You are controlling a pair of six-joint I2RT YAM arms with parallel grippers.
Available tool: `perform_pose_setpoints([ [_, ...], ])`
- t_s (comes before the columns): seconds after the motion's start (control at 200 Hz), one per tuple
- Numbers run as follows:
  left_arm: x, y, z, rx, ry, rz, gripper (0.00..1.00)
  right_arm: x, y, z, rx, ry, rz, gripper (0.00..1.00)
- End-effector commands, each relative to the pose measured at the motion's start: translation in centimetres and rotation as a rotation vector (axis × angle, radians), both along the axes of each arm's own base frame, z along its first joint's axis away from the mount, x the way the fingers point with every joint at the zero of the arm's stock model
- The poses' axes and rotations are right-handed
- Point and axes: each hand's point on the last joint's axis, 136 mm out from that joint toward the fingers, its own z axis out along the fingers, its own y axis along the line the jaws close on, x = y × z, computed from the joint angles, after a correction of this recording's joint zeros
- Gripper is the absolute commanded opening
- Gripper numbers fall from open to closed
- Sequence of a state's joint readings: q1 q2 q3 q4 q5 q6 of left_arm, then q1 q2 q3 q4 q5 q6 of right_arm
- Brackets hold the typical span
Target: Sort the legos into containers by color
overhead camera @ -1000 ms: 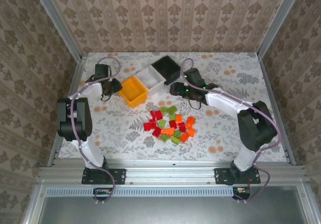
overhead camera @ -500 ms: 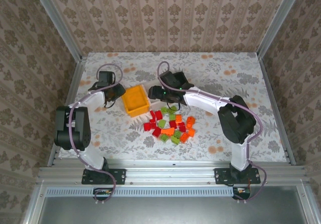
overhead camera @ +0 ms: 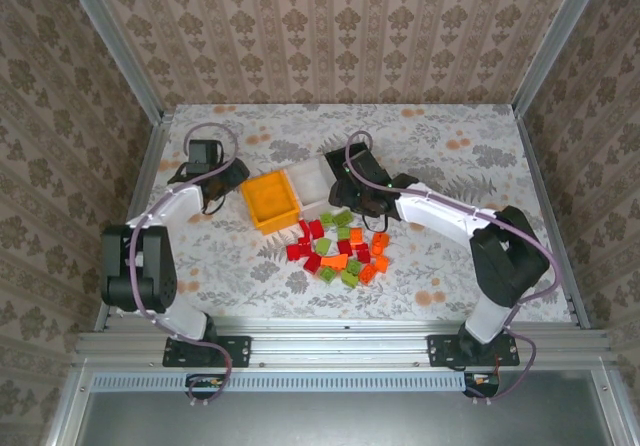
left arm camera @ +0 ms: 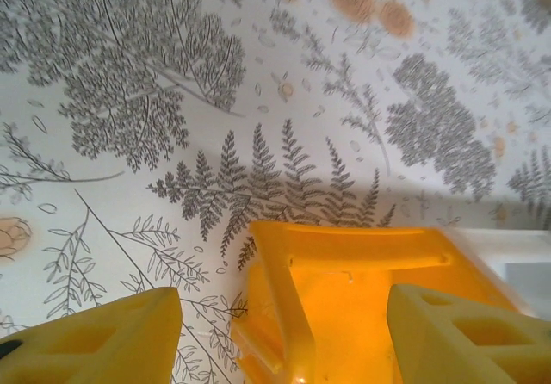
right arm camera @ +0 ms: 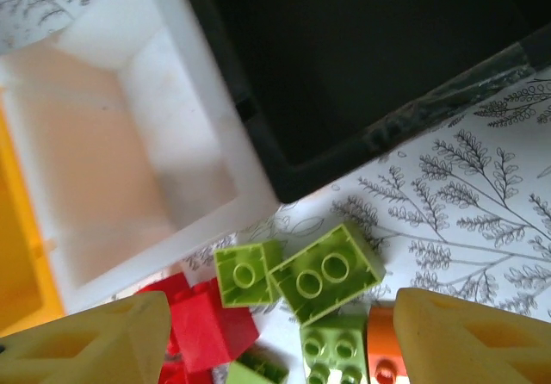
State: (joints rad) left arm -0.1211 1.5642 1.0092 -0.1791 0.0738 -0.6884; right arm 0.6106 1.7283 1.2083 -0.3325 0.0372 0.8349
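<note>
Looking down, we find the small red, orange and light green plastic bricks (overhead camera: 340, 248) heaped on the worktop (overhead camera: 450, 156) by the yellow-orange square plastic bin (overhead camera: 262, 211), white bin (right arm camera: 129, 143) and black bin (right arm camera: 344, 57). Our left end effector (left arm camera: 282, 306) hangs with fingers apart over the yellow-orange bin's corner. Our right end effector (right arm camera: 280, 306), fingers also apart, hangs above green bricks beside the white bin.

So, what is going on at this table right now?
Two robot arms are hovering by loose toy bricks and three small bins. The left gripper is open, with the yellow bin just in front of its fingers. The right gripper is open too and hovers over green bricks at the edge of the pile, beside the white bin and the black bin. The white bin looks empty, and the bricks lie loose on the table.
</note>
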Motion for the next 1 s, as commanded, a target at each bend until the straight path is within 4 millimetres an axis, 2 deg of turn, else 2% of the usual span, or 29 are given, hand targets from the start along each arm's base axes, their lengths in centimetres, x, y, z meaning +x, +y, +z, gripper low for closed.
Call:
perform_pose_setpoints([
  [0.0,-1.1,0.4,1.4,0.007,-0.007,-0.004,0.67,1.2,2.9,-0.9,0.115,0.043,0.023,0.70],
  [0.09,-2.1,0.5,2.2,0.000,-0.021,-0.010,0.68,2.1,4.7,-1.0,0.174,0.044,0.036,0.69],
  [0.18,-3.2,0.8,2.6,-0.004,-0.025,-0.008,0.68,2.4,5.0,-2.0,0.173,0.064,0.018,0.67],
  [0.265,-3.9,0.9,3.0,-0.016,-0.032,-0.013,0.68,3.0,5.2,-2.6,0.182,0.065,-0.003,0.61],
  [0.455,-4.8,1.0,4.2,-0.029,-0.056,-0.020,0.69,5.2,6.8,-2.7,0.237,0.062,-0.057,0.54],
  [0.62,-5.5,1.3,4.2,-0.030,-0.052,-0.022,0.69,6.0,7.7,-1.5,0.277,0.040,-0.074,0.56],
  [0.705,-5.7,1.4,3.9,-0.040,-0.052,-0.020,0.69,6.4,8.1,-0.9,0.306,0.032,-0.085,0.61],
  [0.845,-5.9,1.1,4.0,-0.066,-0.055,-0.029,0.69,5.6,9.8,-0.7,0.378,0.049,-0.088,0.66],
  [0.995,-6.2,1.1,4.3,-0.073,-0.065,-0.034,0.69,6.1,10.1,-1.5,0.400,0.072,-0.167,0.66],
])
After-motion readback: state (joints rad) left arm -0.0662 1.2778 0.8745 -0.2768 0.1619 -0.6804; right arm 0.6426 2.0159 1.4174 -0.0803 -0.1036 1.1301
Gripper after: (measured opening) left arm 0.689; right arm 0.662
